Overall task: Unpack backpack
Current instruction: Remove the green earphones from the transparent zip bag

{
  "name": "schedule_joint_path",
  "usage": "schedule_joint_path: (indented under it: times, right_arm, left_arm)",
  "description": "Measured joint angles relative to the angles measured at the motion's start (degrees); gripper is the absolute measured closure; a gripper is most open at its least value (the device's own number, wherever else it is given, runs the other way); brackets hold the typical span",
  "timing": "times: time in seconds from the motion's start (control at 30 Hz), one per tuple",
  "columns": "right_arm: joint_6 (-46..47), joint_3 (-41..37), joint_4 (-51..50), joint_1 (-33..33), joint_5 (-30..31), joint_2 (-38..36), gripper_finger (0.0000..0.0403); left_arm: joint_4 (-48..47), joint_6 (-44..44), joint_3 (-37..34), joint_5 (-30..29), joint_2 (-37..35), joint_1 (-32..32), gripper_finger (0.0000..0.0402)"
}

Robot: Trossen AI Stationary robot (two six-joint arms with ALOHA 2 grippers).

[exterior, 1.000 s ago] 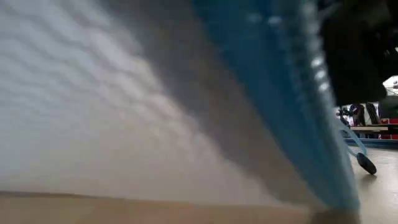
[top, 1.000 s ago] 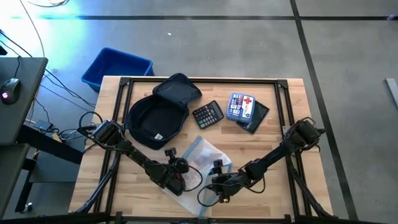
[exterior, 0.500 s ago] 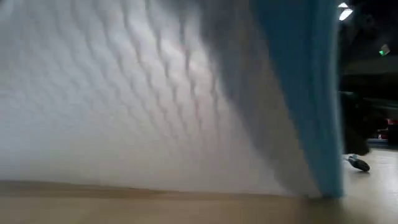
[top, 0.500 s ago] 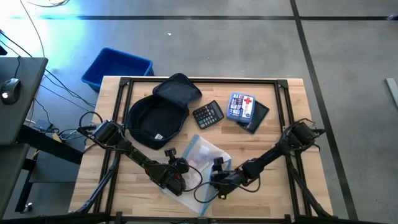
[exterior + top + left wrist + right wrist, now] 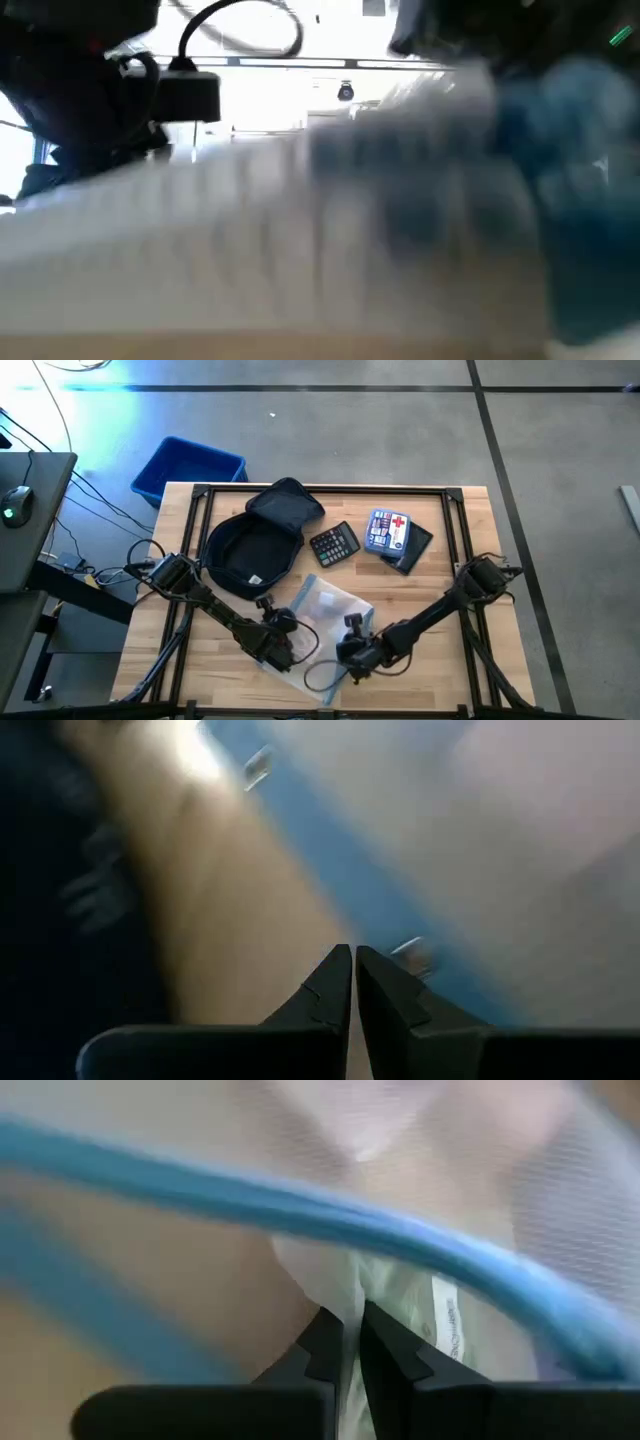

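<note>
Seen from above, going left to right: blue plastic bin (image 5: pixel 186 468) on the floor off the upper-left corner of the wooden table (image 5: pixel 460 550). Just right of it, on the table's upper-left part, the backpack (image 5: pixel 258 542), unzipped, flap thrown back toward the top of the frame, black lining exposed. Beside its right edge a black calculator (image 5: pixel 334 544), then a first-aid kit (image 5: pixel 388 530) with a red cross lying on a dark flat item (image 5: pixel 413 550).

Lower centre of the frame: a pale mesh pouch (image 5: pixel 325 610) with blue trim, both arms converging on it. Left gripper (image 5: pixel 285 650) at the pouch's lower-left edge, right gripper (image 5: pixel 350 655) at its lower-right edge.

Only in the wrist views, the jaws themselves. Left wrist: left gripper (image 5: pixel 354 982) pressed together, tips against the blue trim, wood showing beside it; whether any fabric sits between the tips, cannot tell. Right wrist: right gripper (image 5: pixel 352 1350) pinched onto a thin pale-green packet with a white label, blue trim crossing above.

Low view: filled almost wholly by blurred pale mesh pouch (image 5: pixel 300 240) with blue at far right, dark arm parts and a cable along the top; backpack hidden there.
</note>
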Motion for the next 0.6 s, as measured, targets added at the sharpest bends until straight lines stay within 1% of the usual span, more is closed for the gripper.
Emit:
schedule_joint_path:
  times: [0.07, 0.17, 0.27, 0.33, 0.4, 0.5, 0.57, 0.6]
  right_arm:
    - [1.37, 2.9, -7.07, 1.86, -1.66, -0.1, 0.0399]
    - [5.01, 6.65, -18.23, 4.86, -1.94, -0.11, 0.0401]
    - [11.1, 8.77, -26.03, 7.23, -2.84, -1.5, 0.0402]
    - [15.26, 8.86, -30.28, 8.34, -2.03, -3.74, 0.0402]
    - [20.06, 8.75, -36.18, 9.47, 2.26, -6.25, 0.0402]
    - [27.75, 5.58, -42.28, 10.26, 13.72, -10.87, 0.0403]
    - [31.99, 1.67, -41.45, 9.07, 21.47, -13.7, 0.0403]
    - [33.12, -0.75, -39.95, 8.0, 24.21, -14.91, 0.0403]
  left_arm:
    - [-2.14, -2.69, 0.01, -0.08, 0.0, -0.17, 0.0401]
    - [-3.68, -4.38, 0.03, -0.24, 0.0, -0.41, 0.0401]
    - [-3.61, -4.44, 0.03, -0.46, 0.0, -0.74, 0.0401]
    - [-3.6, -4.47, 0.03, -0.46, 0.0, -0.76, 0.0402]
    - [-3.54, -4.51, 0.03, -0.46, 0.0, -0.76, 0.0402]
    - [-3.12, -4.51, 0.03, -0.5, 0.0, -0.74, 0.0402]
    - [-2.64, -4.51, 0.03, -0.49, 0.0, -0.74, 0.0402]
    - [-2.38, -4.51, 0.03, -0.5, 0.0, -0.74, 0.0402]
